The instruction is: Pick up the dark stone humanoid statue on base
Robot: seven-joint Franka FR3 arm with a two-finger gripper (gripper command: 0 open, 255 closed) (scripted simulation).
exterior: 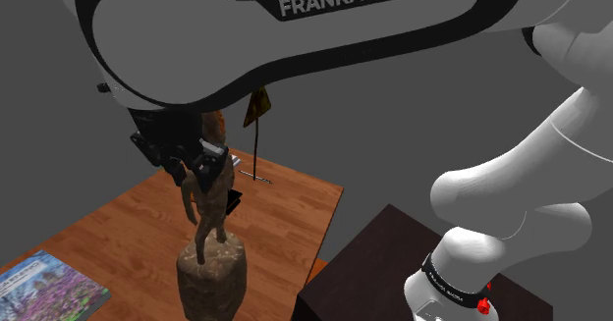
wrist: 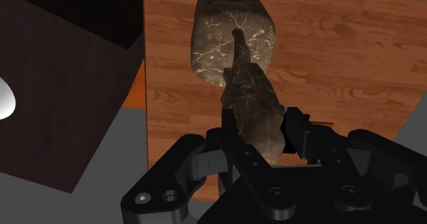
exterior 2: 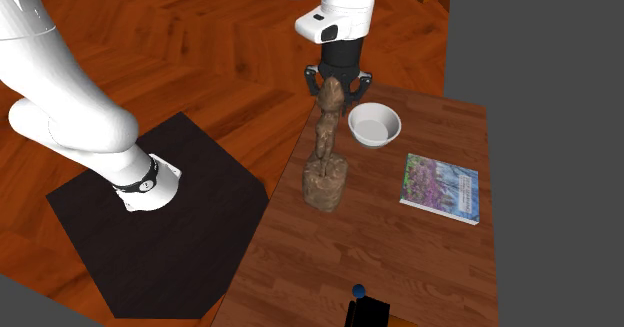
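Statue (exterior 2: 327, 140), a brown stone figure on a rough base, stands upright on the wooden table (exterior 2: 400, 260), near the edge beside the black stand (exterior 2: 150, 245). The black gripper (exterior 2: 336, 79) pinches its head from above, one finger on each side. In the second exterior view, a white bowl (exterior 2: 374, 127) sits just to its right and a book (exterior 2: 440, 187) lies farther right.
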